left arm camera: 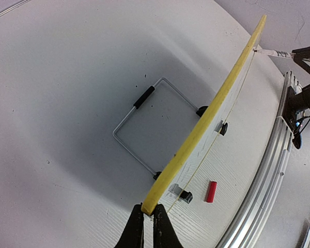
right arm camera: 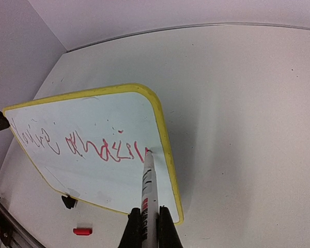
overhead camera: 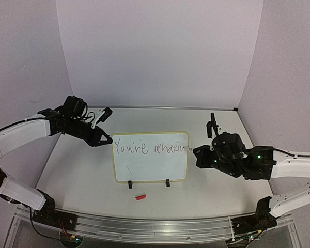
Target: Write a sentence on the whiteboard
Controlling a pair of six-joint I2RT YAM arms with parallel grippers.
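Observation:
The whiteboard [overhead camera: 150,168], white with a yellow frame, stands tilted on two black clip feet [overhead camera: 130,184] in the middle of the table. The sentence [overhead camera: 147,149] runs in one line along its top and reads roughly "You're amazin"; it looks red [right arm camera: 101,150] in the right wrist view. My left gripper [overhead camera: 106,139] [left arm camera: 148,212] is shut on the yellow frame [left arm camera: 206,119] at the board's upper left corner. My right gripper [overhead camera: 196,151] [right arm camera: 149,217] is shut on a white marker [right arm camera: 150,188]. The marker's tip touches the board at the end of the writing, near the right frame.
A red marker cap [overhead camera: 140,197] [left arm camera: 211,191] [right arm camera: 82,231] lies on the table in front of the board. A wire stand [left arm camera: 139,124] props the board from behind. A black part of my right arm stands at the back right. An aluminium rail [overhead camera: 144,225] runs along the near edge.

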